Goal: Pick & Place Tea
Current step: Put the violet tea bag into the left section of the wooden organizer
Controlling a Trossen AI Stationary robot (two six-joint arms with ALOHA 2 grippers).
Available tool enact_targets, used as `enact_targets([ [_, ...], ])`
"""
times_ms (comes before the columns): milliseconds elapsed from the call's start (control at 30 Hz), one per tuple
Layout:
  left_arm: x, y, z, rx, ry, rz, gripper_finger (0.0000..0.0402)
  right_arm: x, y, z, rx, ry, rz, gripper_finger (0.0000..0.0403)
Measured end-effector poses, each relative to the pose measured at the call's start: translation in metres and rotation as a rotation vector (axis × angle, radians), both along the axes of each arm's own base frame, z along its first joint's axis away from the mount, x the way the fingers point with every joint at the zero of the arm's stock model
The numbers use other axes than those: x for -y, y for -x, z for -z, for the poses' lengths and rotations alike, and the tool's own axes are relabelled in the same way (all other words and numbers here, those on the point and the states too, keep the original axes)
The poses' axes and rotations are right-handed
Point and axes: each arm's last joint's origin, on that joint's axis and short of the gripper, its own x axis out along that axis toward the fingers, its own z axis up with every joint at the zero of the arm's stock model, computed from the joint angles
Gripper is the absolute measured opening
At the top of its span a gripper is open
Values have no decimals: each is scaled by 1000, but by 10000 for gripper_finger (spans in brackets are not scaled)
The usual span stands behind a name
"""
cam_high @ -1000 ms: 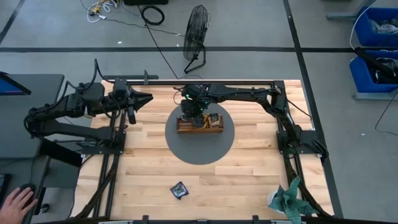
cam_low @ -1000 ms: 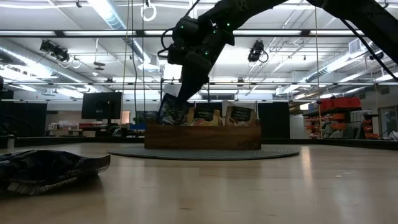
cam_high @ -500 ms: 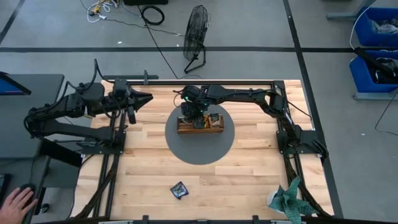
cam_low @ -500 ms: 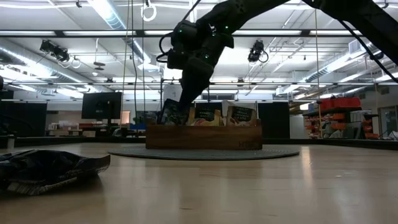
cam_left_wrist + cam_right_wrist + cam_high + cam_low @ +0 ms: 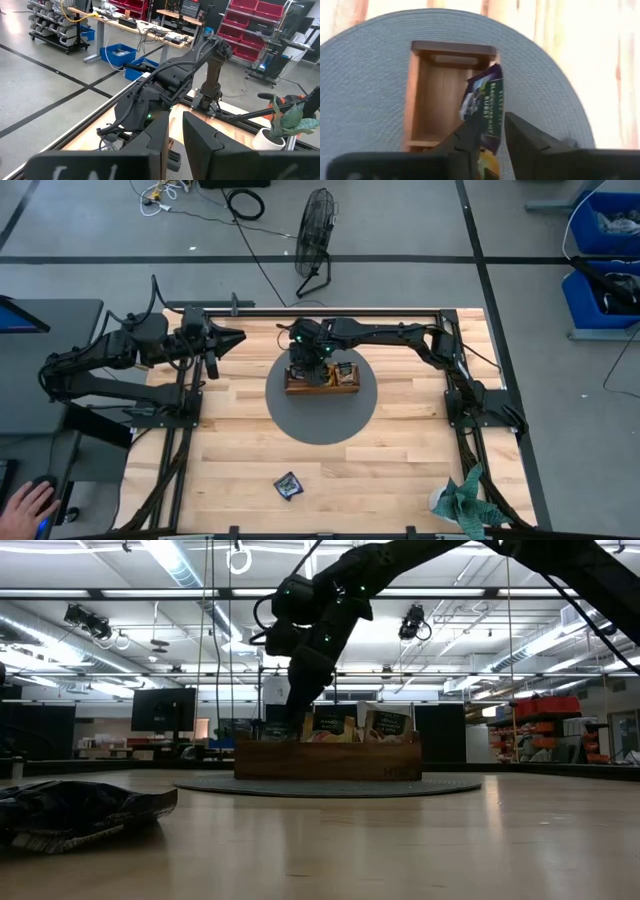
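My right gripper [image 5: 308, 362] [image 5: 492, 131] reaches down over the left end of the brown wooden tray [image 5: 345, 388] [image 5: 330, 758], letting go of a purple tea sachet [image 5: 487, 102]. The sachet points into the tray's end compartment [image 5: 440, 95]; in the low view the tray wall hides most of it. More sachets stand upright in the tray's other compartments [image 5: 385, 725]. A dark blue sachet [image 5: 289, 485] [image 5: 80, 808] lies flat on the table near the near edge. My left gripper [image 5: 236, 337] [image 5: 175, 127] waits slightly open at the table's far left. My right gripper is letting go of the purple sachet between its two fingers [image 5: 470, 135] at its upper end [image 5: 489, 131]. It comes from above, pointing down. The sachet stands on edge below the fingers, reaching into the tray's left end compartment; whether its lower end touches the tray floor is hidden.
The tray sits on a round grey mat [image 5: 320, 420] in the table's far middle. A white pot with a green plant [image 5: 462, 498] stands at the near right corner. A person's hand [image 5: 28, 502] shows off the table, near left.
My right gripper has moved down onto the tray's left end, now letting go of the purple sachet. The sachet stood above the tray wall a second ago; it has now sunk into the end compartment, mostly behind the wall.
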Motion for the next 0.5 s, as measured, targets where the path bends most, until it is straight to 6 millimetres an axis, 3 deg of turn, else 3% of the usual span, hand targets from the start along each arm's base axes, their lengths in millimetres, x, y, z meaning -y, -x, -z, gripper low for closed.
enact_targets([
  [300, 0, 0, 0, 0, 0, 0, 57, -3, 8, -19, 12, -2, 1, 138],
  [500, 0, -2, 4, -43, 4, 0, 57, -13, 18, -55, 105, -141, 31, 141],
])
